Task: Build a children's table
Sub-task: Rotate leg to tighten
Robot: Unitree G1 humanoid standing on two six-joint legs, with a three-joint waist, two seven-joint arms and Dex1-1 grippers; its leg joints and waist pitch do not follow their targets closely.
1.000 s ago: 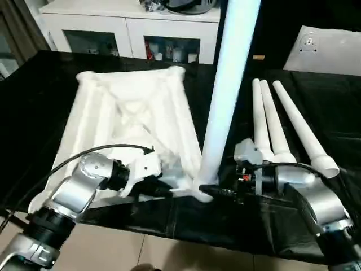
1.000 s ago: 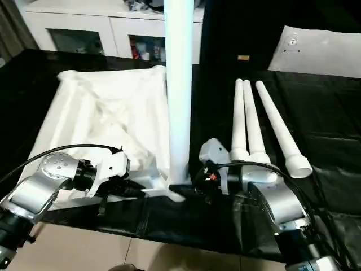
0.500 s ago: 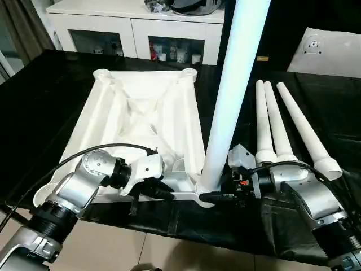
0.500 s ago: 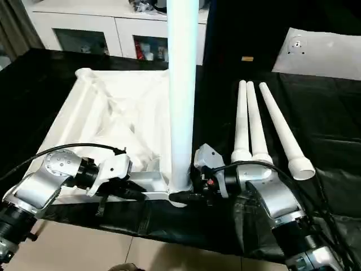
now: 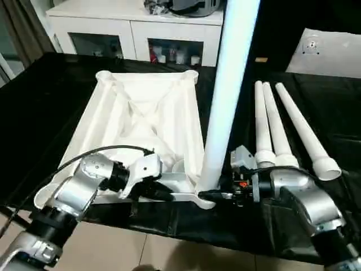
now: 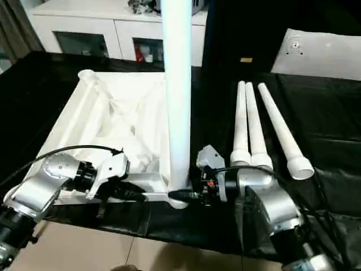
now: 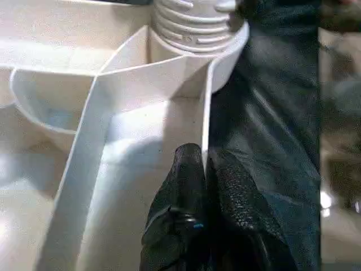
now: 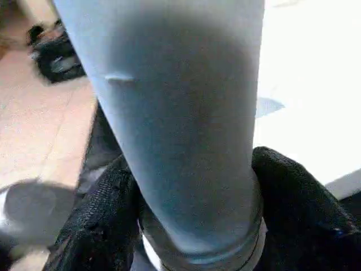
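The left eye view shows the children's table top point(image 5: 144, 121) lying upside down, ribbed side up, on the black-covered tabletop point(image 5: 51, 96), close to its near edge. One white leg point(image 5: 225, 96) stands upright in the round socket at the near right corner of the children's table top. The right end effector point(image 5: 217, 195) is at the base of this leg, and in the right wrist view its two black fingers point(image 8: 98, 226) press on both sides of the leg, so it is clamped on the leg just above the socket. The left end effector point(image 5: 166, 195) is at the near rim of the children's table top, just beside the same corner. In the left wrist view its fingers point(image 7: 189, 186) are closed together on the thin white wall point(image 7: 206, 124) of the rim, with the threaded end of the leg point(image 7: 192, 25) in the socket ahead of them. Three more legs point(image 5: 282, 127) lie side by side on the black tabletop toward its right edge, apart from both end effectors. A white glass-door cabinet point(image 5: 135, 34) stands behind the far edge.
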